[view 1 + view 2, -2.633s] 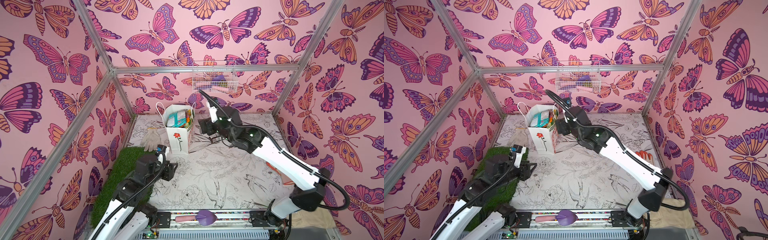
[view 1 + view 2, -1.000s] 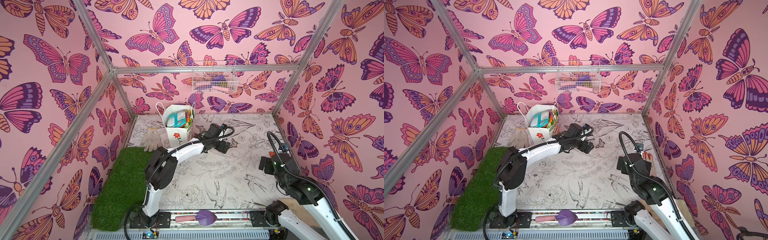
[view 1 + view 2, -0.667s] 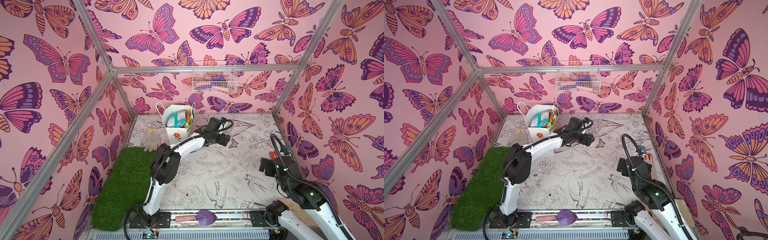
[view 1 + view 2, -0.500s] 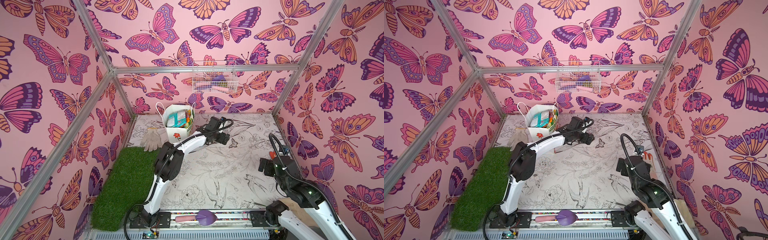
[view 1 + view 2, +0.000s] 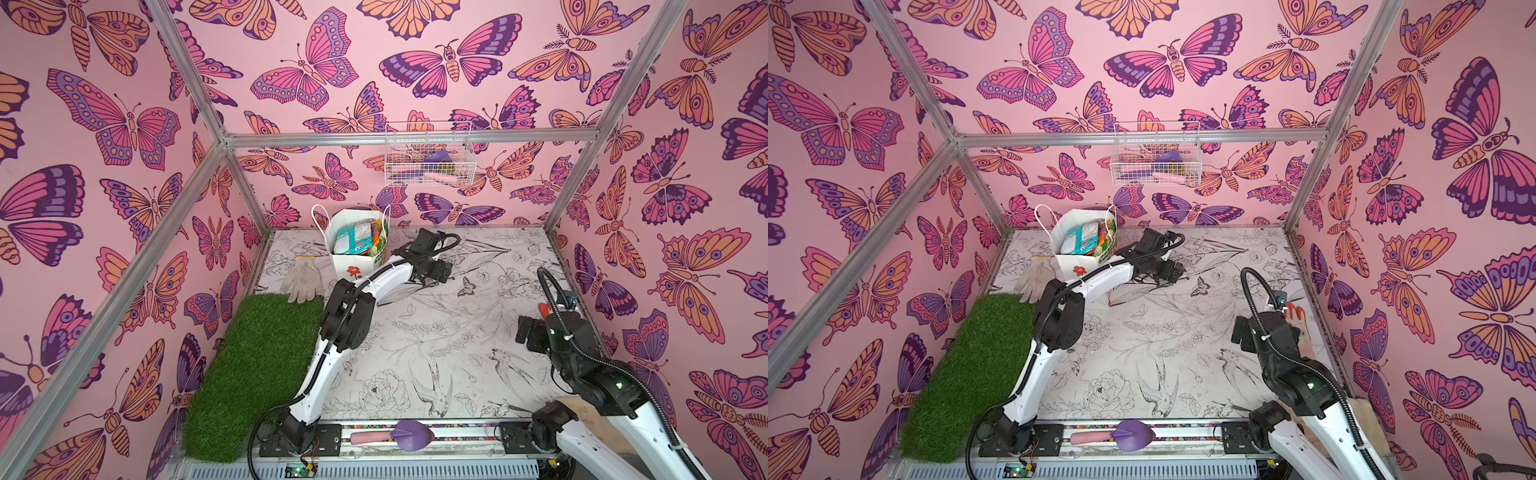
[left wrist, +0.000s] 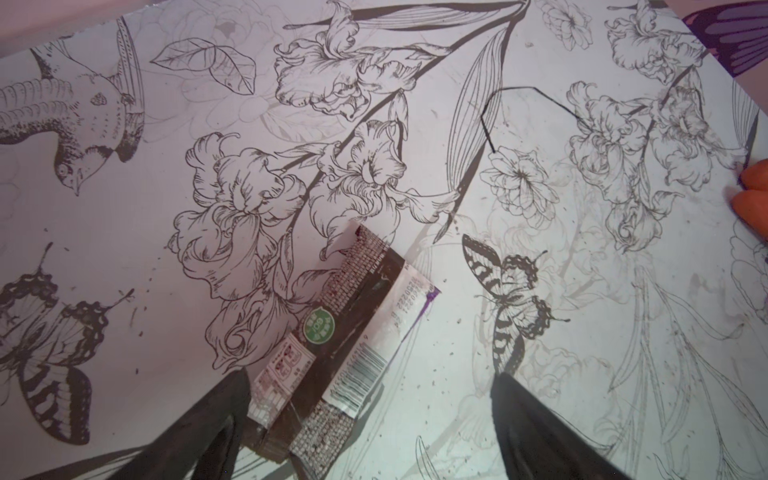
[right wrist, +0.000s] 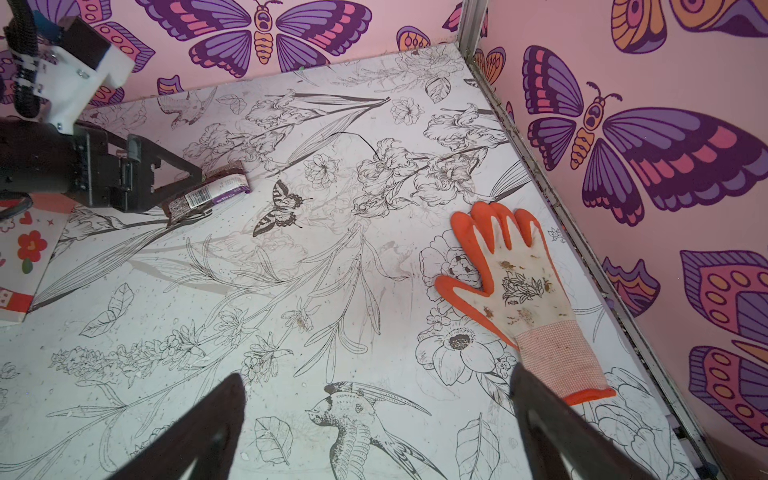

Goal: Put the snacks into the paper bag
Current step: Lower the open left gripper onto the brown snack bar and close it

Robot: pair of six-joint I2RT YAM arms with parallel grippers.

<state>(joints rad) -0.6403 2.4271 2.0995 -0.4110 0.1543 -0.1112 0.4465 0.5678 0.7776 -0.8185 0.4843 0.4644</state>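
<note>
The white paper bag [image 5: 345, 268] [image 5: 1069, 266] stands at the back left, and its flower-printed side also shows in the right wrist view [image 7: 16, 266]. Several snacks sit in it, among them a teal packet [image 5: 347, 243] and an orange-green one [image 5: 376, 237]. A dark brown bar [image 6: 345, 328] [image 7: 208, 191] lies flat on the table just right of the bag. My left gripper [image 5: 440, 272] [image 5: 1173, 270] [image 6: 370, 378] stands open low over it, the bar's near end beside one finger [image 6: 224, 399]. My right gripper [image 5: 524, 332] [image 5: 1241, 330] [image 7: 376, 374] hangs open and empty at the right.
An orange-and-white glove [image 7: 515, 278] lies by the right wall near my right gripper. A white glove [image 5: 303, 278] lies left of the bag, beside a grass mat [image 5: 257, 365]. A wire basket [image 5: 428, 166] hangs on the back wall. A purple trowel [image 5: 411, 434] rests at the front rail.
My right arm has drawn back from the bag to the right front. My left arm has stretched out from over the grass mat to the bar beside the bag, then edged slightly toward the back.
</note>
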